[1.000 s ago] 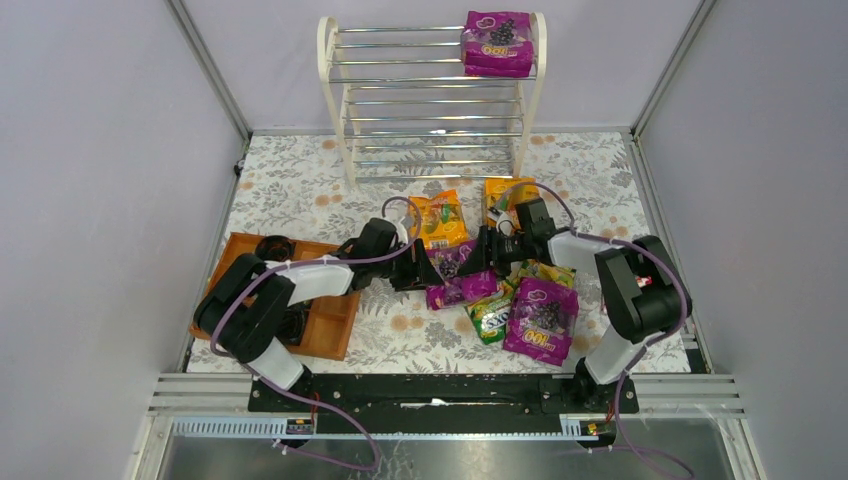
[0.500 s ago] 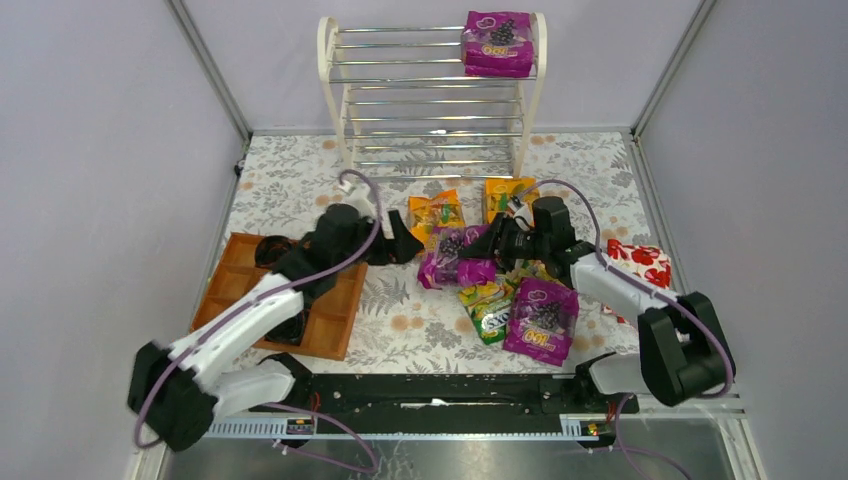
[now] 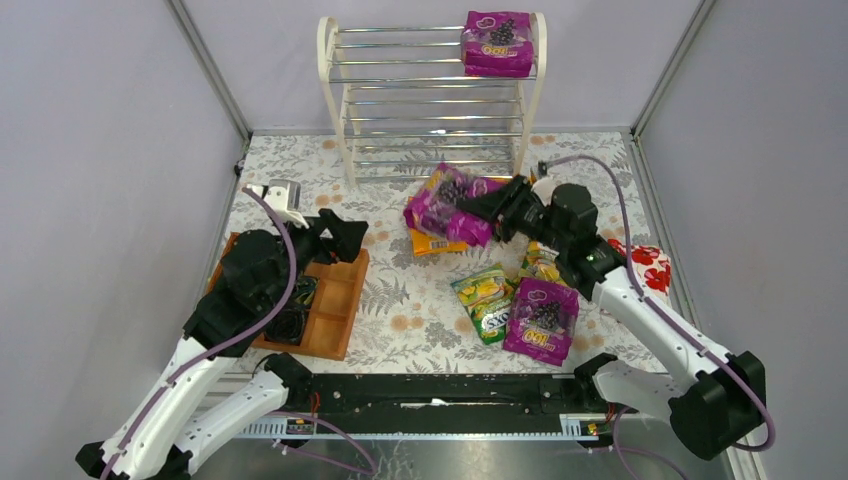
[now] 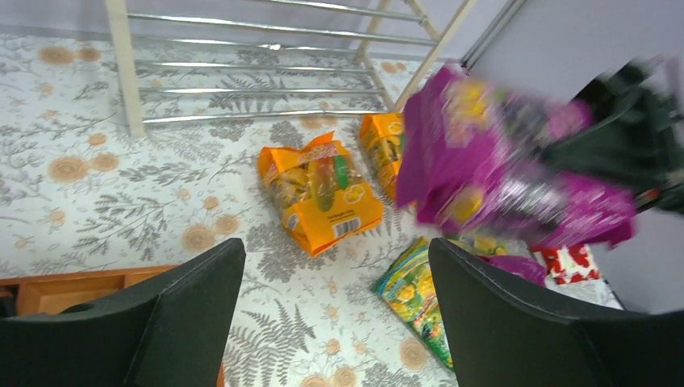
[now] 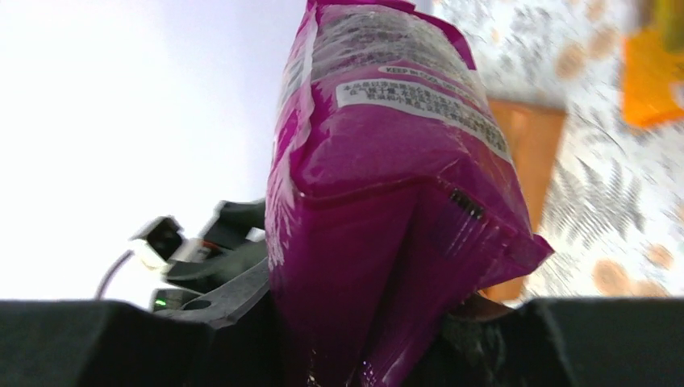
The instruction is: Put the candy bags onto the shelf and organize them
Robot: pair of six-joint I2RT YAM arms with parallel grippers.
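The purple candy bag point(image 3: 450, 205) sticks out from the right claw point(image 3: 498, 210) clamped on its end, while the left claw point(image 3: 340, 235), spread apart, hangs well away.

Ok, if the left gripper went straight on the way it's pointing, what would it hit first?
Most likely the shelf rack, centred ahead of the open left gripper; depth is unclear.

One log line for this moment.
right tool: shut on purple bag, aloft before shelf | left tool: open, empty, by tray | top bag: on shelf's top tier
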